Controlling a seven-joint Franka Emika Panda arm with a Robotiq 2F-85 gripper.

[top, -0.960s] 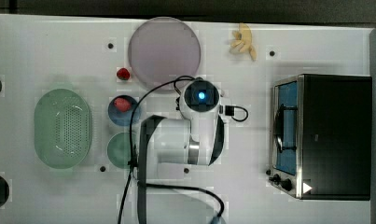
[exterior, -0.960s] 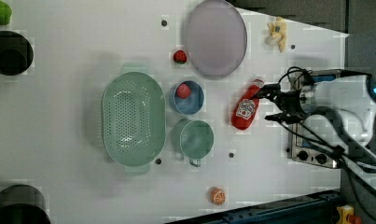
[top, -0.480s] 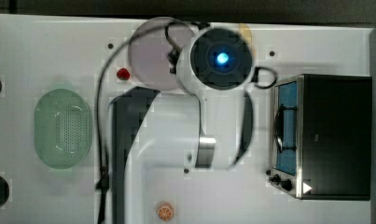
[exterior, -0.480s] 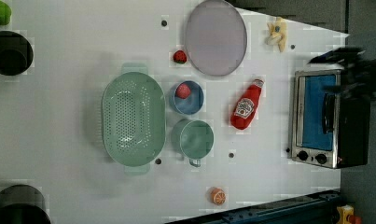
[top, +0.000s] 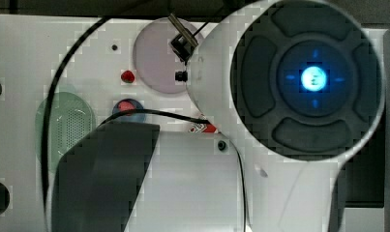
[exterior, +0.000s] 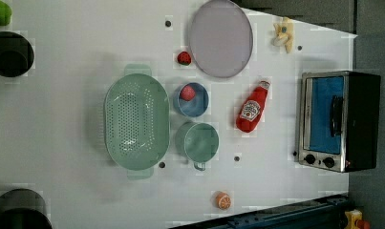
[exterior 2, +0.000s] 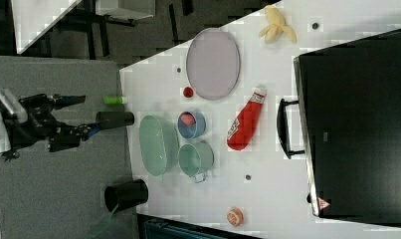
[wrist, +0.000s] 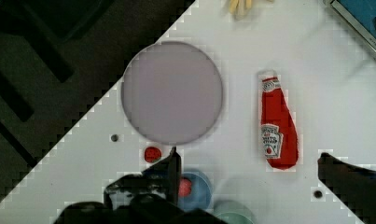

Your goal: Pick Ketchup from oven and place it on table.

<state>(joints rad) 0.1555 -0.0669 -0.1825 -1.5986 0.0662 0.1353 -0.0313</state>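
The Ketchup (exterior: 251,108) now lies on its side on the white surface (exterior: 61,143), released and untouched, its cap turned toward the round plate (exterior: 221,38) and its base toward the green cup (exterior: 200,141). A second ago the arm stood just over the bottle in the left view; since then it has left that view, and in the top view its wrist has swollen to cover most of the picture, which suggests that it has risen toward that camera. The wrist view looks down on the bottle (wrist: 276,126) between the two dark fingertips (wrist: 172,170) of the gripper (wrist: 251,172), which are spread wide with nothing between them; the bottle lies well below and ahead of the jaws, apart from both. The oven (exterior: 340,120) stands with its door closed, beyond the bottle from the jaws and clear of it. Judged from this, the placing is done and the task looks complete; only a retreat to rest seems left.
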